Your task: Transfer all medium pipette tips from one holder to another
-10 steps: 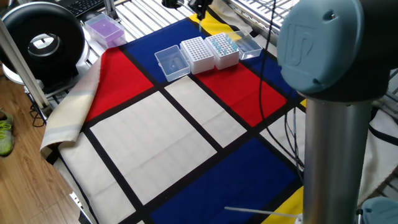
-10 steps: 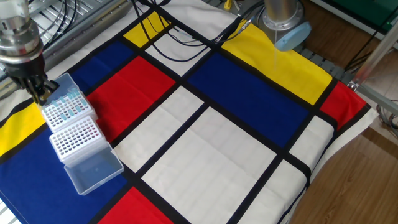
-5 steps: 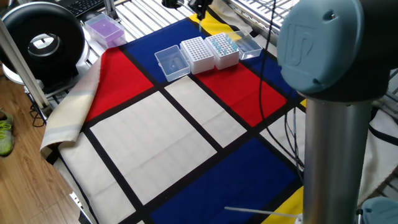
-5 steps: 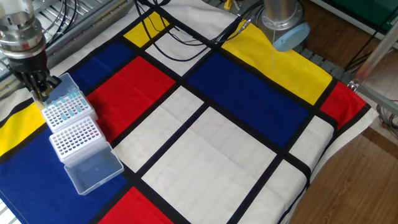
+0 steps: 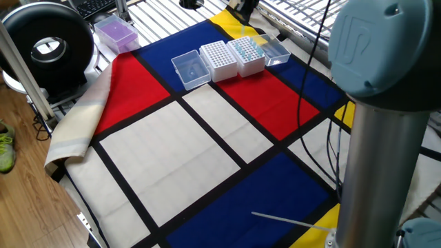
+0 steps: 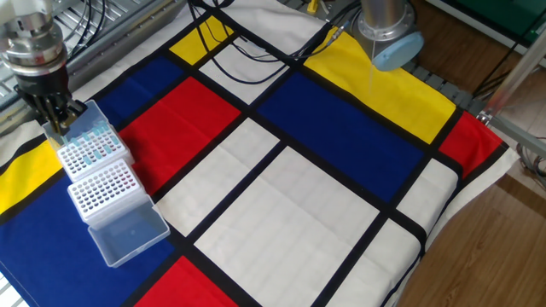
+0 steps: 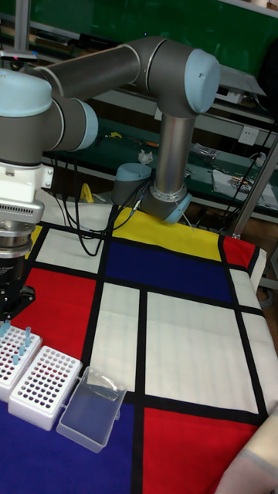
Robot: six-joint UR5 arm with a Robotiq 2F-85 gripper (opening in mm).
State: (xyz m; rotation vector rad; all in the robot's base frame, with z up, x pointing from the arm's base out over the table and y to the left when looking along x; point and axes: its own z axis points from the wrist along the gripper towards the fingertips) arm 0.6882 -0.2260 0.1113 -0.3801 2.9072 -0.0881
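Since half a second ago your gripper (image 6: 58, 128) moves a fair way sideways and a little down: in the other fixed view it sits a bit higher in the picture than before, and in one fixed view the big arm joint in the foreground is shifted to the right. You see the two fingers close together and pointing down over the far end of the holder with the tips (image 6: 87, 150). Whether they clamp a tip or are just closed, you cannot tell; the fingertips are too small and dark in every view.

You find the medium pipette tips (image 7: 18, 340) standing upright in this holder, as pale-blue cones in its holes; some stick up above the rack top. In the tall fixed view the gripper hangs directly above the left edge of this rack, and the bottom of the gripper is cut by the picture border.

Just beside it, touching side by side, you have the second holder (image 6: 103, 189), a white rack with many dark holes, where no blue tips are visible. Next to that one lies a clear plastic lid (image 6: 128, 232), flat on the blue field of the cloth (image 6: 299, 196). In one fixed view you also see another clear lid (image 5: 275, 50) on the other end of the row, and a purple box (image 5: 116, 32) well apart at the table corner.
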